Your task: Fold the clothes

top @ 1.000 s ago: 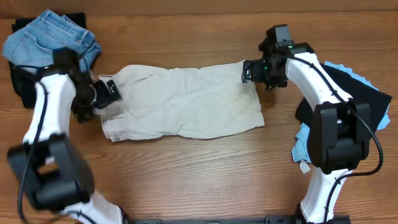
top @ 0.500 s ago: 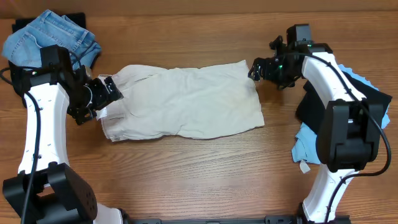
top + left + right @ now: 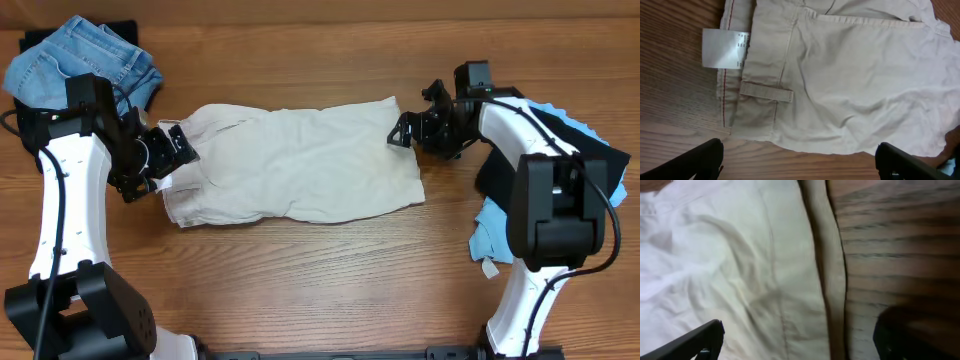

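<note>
Two arms flanking cream trousers (image 3: pixel 300 165), left gripper (image 3: pixel 178 148) at waistband (image 3: pixel 740 117), right gripper (image 3: pixel 400 130) at hem (image 3: pixel 827 280), fingers apart, empty; soft, light cloth likely needing corner pinches.

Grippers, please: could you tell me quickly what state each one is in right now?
Left gripper: jaws open, holding nothing, above one end of the trousers.
Right gripper: jaws open, holding nothing, at the trousers' other end.

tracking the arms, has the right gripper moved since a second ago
Yes: the right gripper moved down the overhead view, from the trousers' top right corner to lower along their right edge.
</note>
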`<state>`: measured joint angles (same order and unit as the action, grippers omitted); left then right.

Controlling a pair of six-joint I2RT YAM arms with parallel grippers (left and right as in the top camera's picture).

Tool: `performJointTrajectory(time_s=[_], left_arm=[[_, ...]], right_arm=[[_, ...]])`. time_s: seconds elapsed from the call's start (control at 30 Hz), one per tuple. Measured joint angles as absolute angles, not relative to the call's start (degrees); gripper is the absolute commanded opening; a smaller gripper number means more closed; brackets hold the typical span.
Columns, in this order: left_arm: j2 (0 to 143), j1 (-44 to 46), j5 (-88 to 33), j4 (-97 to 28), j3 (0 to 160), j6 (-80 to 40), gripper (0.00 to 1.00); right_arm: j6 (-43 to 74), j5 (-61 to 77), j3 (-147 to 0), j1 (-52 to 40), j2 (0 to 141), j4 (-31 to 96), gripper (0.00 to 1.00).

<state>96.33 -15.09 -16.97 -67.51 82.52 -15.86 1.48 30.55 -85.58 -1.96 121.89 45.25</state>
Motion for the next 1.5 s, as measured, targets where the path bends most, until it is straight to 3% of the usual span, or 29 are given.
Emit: performJointTrajectory(time_s=[0.23,0.33,0.47,0.63,0.7,0.93,1.1,1.3,1.5], left_arm=[[96.3,-15.1,-17.0,-67.5,82.5,-15.9,1.0],[96.3,-15.1,-17.0,-67.5,82.5,-15.9,1.0],[96.3,-15.0,-17.0,-67.6,82.5,-15.9,1.0],[96.3,-15.0,-17.0,-67.6,82.5,-15.8,1.0],[96.3,-15.0,-17.0,-67.6,82.5,-15.9,1.0],[96.3,-15.0,-17.0,-67.7,82.5,-15.8,1.0],[96.3,-15.0,-17.0,-67.7,82.5,-15.8,1.0],[96.3,-15.0,-17.0,-67.6,82.5,-15.1,1.0],[96.3,-15.0,-17.0,-67.3,82.5,-14.8,1.0]], right_arm=[[1.4,39.5,-85.7,-1.9,123.5,44.6,1.0],[1.5,42.0,-86.4,-1.9,125.1,44.6,0.95],[1.4,45.6,-87.3,-2.7,127.2,44.5,0.68],[1.5,46.4,-87.3,-3.7,129.1,45.1,0.18],[2.0,45.7,-86.9,-3.9,129.8,45.2,0.04],[6.9,46.1,-86.6,-2.9,130.2,44.6,0.04],[11.4,43.2,-87.0,2.8,129.7,46.7,0.04],[15.4,30.0,-87.0,7.4,125.6,50.9,0.04],[18.2,13.8,-86.5,6.3,117.6,53.5,0.04]])
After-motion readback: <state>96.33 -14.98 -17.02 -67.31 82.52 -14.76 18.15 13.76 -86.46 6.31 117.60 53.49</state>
